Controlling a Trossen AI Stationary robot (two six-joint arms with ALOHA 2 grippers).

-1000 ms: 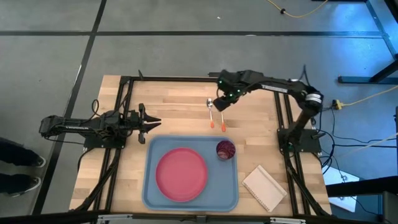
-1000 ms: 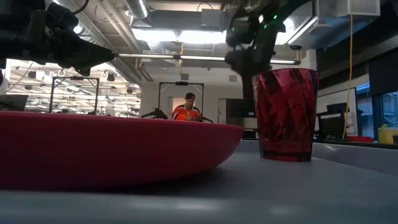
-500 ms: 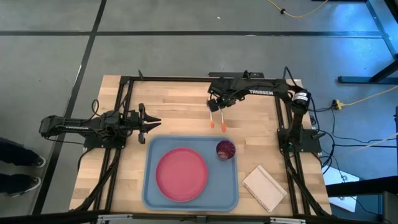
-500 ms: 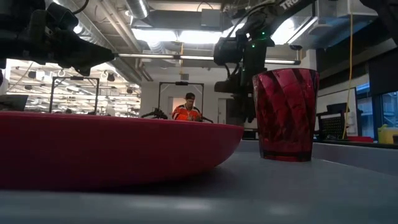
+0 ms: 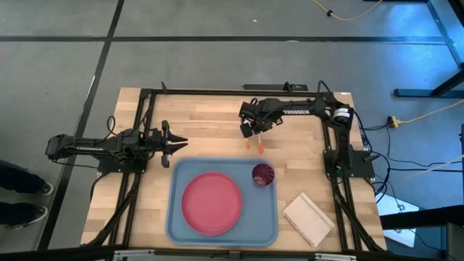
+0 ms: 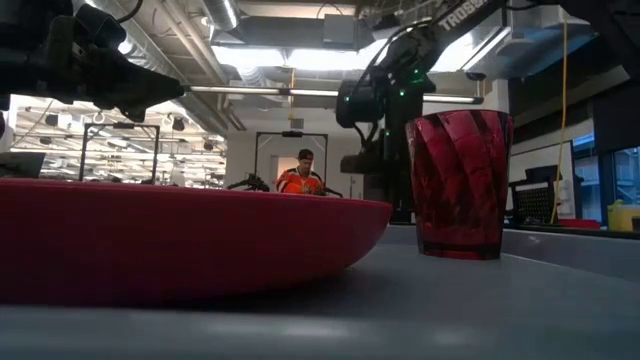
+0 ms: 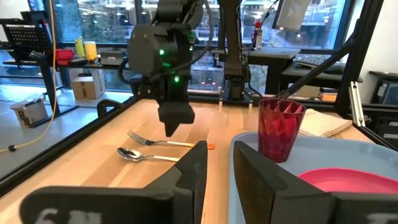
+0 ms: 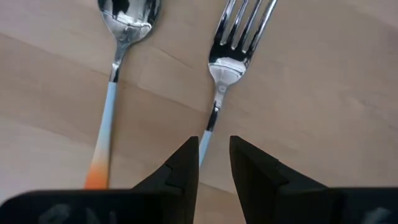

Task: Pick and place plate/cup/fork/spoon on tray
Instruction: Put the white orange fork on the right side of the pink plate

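The fork (image 8: 233, 43) and the spoon (image 8: 121, 43) lie side by side on the wooden table beyond the tray, with their orange tips (image 5: 259, 148) toward it. My right gripper (image 8: 214, 158) hangs over them, pointing down and open a little, with a finger on either side of the fork's handle; I see no touch. The pinkish-red plate (image 5: 211, 202) and the maroon cup (image 5: 262, 174) stand on the light blue tray (image 5: 177, 226). My left gripper (image 5: 177, 143) waits open at the table's left.
A folded white cloth (image 5: 308, 218) lies on the table to the right of the tray. Black frame rails (image 5: 148, 130) run along the table's left, far and right sides. A person shows far off in the room in the low view (image 6: 303, 175).
My right gripper has come down toward the fork and spoon, shifting a little toward the table's left and near edges as its arm drew in. The fork, spoon, plate and cup have stayed where they were.
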